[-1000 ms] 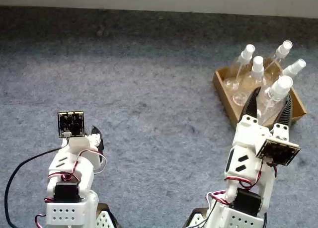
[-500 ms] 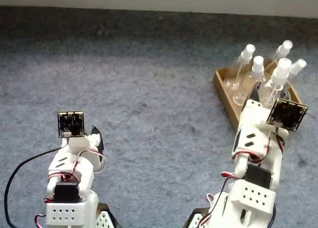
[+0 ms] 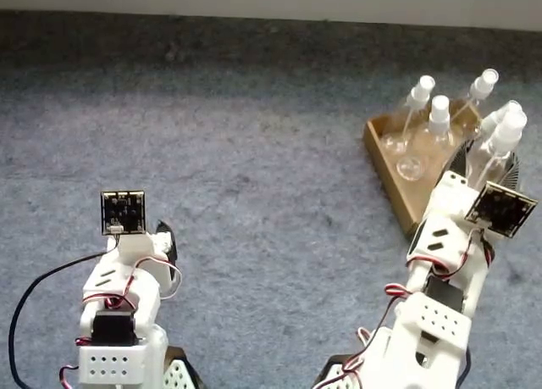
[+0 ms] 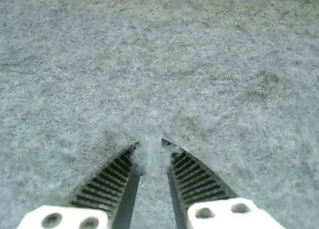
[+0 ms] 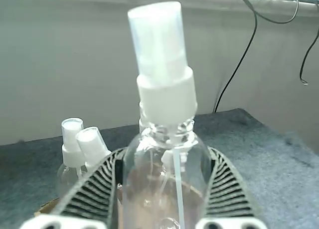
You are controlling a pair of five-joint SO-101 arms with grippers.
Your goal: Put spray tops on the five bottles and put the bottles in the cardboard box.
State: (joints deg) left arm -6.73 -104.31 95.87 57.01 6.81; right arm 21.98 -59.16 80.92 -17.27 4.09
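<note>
Right gripper (image 5: 164, 156) clamped on spray-topped bottle (image 5: 162, 89); four other bottles (image 3: 439, 113) in cardboard box (image 3: 381, 156) just beside it; left gripper (image 4: 149, 144) narrowly parted

The left gripper (image 4: 150, 145) is seen pointed down at fuzzy grey carpet (image 4: 159, 49), tips right at the pile, ribbed black fingers (image 4: 107, 181) parted by only a narrow gap.

A robotics lab bench: grey felt tabletop (image 3: 254, 152), bare wall (image 5: 60, 64), dangling cables (image 5: 244, 57).
</note>
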